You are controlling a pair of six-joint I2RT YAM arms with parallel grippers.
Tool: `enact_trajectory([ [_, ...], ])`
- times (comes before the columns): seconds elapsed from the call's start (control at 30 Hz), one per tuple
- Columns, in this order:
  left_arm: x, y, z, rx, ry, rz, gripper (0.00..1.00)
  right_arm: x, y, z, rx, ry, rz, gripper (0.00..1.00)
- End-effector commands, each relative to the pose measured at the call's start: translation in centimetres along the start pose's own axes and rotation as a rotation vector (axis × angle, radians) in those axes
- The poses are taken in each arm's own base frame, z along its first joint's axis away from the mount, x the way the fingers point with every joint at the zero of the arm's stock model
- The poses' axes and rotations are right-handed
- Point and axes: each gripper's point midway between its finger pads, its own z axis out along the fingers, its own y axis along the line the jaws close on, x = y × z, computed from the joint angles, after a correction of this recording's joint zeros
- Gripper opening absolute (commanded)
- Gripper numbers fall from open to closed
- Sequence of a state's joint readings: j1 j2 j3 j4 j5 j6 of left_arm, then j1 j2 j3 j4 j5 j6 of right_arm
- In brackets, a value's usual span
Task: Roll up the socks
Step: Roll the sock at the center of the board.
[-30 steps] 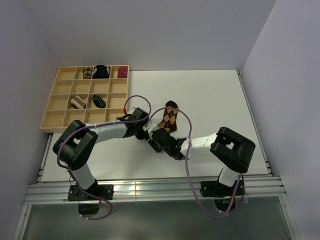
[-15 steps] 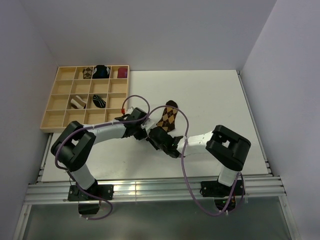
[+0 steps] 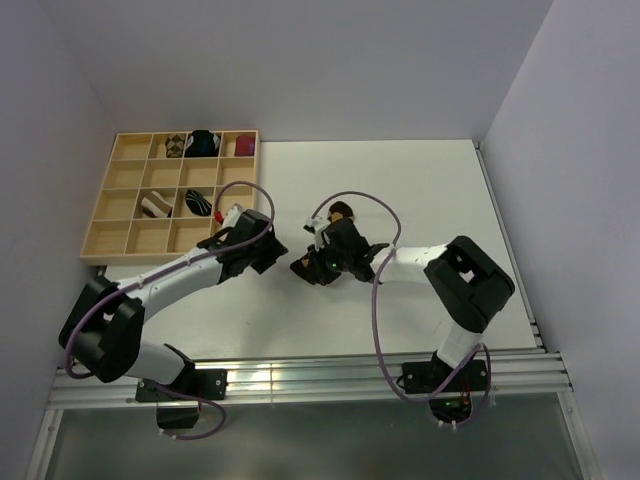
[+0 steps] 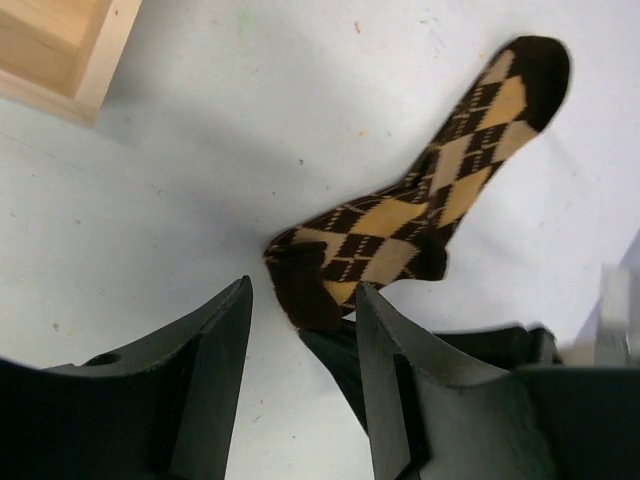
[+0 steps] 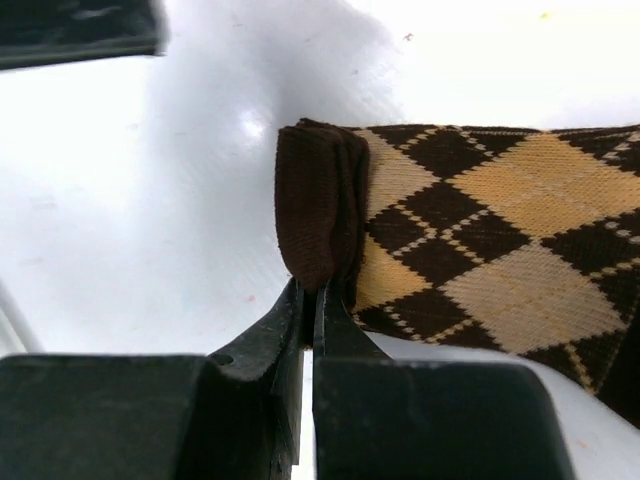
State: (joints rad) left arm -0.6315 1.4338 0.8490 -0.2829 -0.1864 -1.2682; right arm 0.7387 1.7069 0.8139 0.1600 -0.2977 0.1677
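**Right tool pinches argyle cuff**

Top: the argyle sock (image 3: pixel 342 210) lies mid-counter (image 3: pixel 430 190), right of the tray (image 3: pixel 120 253), mostly hidden under the right tool (image 3: pixel 302 266).
Left wrist: the left tool (image 4: pixel 300 330) stands half-open and empty, with the cuff just beyond its fingers.
Right wrist: closed jaws grip the folded cuff.

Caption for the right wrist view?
Right gripper shut on the dark cuff of the argyle sock on a white table.

One loose argyle sock (image 4: pixel 420 215), five sock bundles (image 3: pixel 203 143), one wooden tray (image 3: pixel 110 236), two arms (image 3: pixel 170 281)
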Motion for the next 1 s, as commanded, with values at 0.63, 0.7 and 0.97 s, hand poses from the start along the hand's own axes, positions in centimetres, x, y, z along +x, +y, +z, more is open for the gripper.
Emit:
enact_trajectory([
  [0.63,3.3,-0.8,1.2,0.1,0.057,0.004,0.52,2.7,-0.8,0.3,-0.504,0.196,0.774,0.0],
  [0.7,3.4,-0.6,1.8,0.078,0.06,0.02,0.52,2.9,-1.0,0.4,-0.498,0.2,0.781,0.0],
  [0.97,3.9,-1.2,3.3,0.096,0.073,0.041,0.51,3.3,-1.4,0.8,-0.489,0.209,0.791,0.0],
])
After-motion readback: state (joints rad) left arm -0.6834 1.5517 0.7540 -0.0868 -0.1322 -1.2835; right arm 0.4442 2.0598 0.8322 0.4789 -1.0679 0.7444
